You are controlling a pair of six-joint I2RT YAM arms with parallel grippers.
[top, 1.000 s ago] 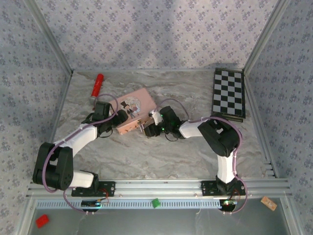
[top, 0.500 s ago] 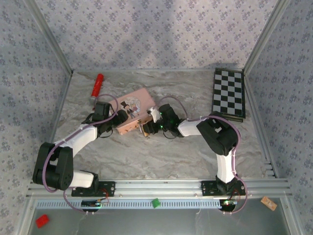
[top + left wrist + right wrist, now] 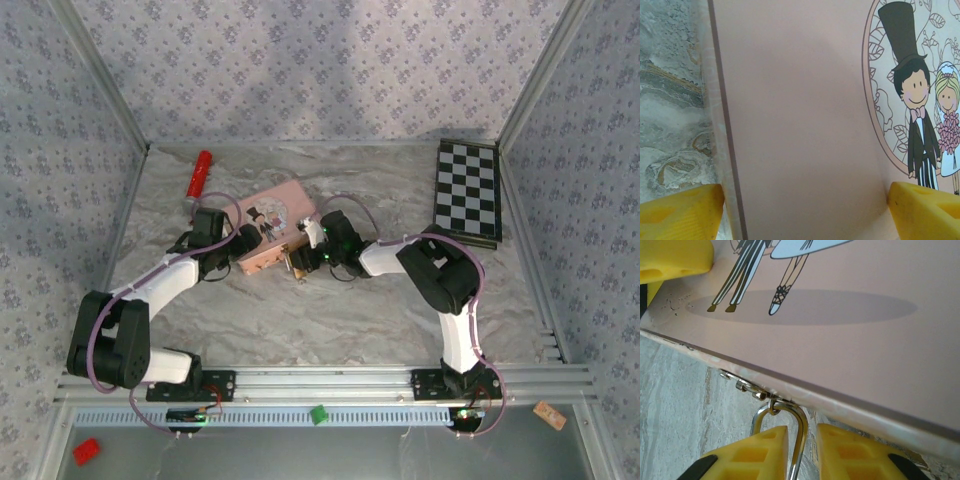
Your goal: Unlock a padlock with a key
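A glossy pink rectangular tin (image 3: 273, 225) printed with a cartoon couple is seen centre-left on the veined marble-look tabletop (image 3: 330, 320). A tiny padlock (image 3: 802, 416) with a thin rounded silvery shackle is hung from the tin's metal hasp (image 3: 747, 386), lower centre. The right gripper (image 3: 801, 437) is closing on one shackle leg. The left gripper (image 3: 802, 207) is spread across the tin, and whether it grips cannot be told.

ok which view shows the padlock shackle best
Right wrist: the shackle loops through the pink tin's hasp, inside the right pincer. Top external shows the padlock as a speck; left wrist faces the tin lid.
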